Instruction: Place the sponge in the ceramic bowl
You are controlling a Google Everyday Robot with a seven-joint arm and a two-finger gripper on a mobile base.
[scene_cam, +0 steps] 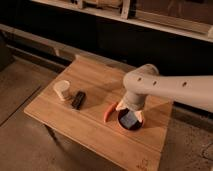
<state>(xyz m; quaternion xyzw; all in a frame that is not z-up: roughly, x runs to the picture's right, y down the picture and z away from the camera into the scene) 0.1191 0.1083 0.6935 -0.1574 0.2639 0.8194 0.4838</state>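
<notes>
The ceramic bowl (121, 124) is a shallow red-orange dish with a dark inside, standing on the right half of the wooden table (85, 125). The sponge (129, 119), a small blue-grey block, lies inside the bowl. My gripper (131, 108) hangs straight over the bowl at the end of the pale arm (170, 90), which reaches in from the right. The arm's wrist hides the bowl's far rim.
A curved orange strip (108, 113) lies just left of the bowl. Further left are a black flat oblong object (78, 99) and a small cream cup (62, 90). Shelving runs along the dark wall behind the table.
</notes>
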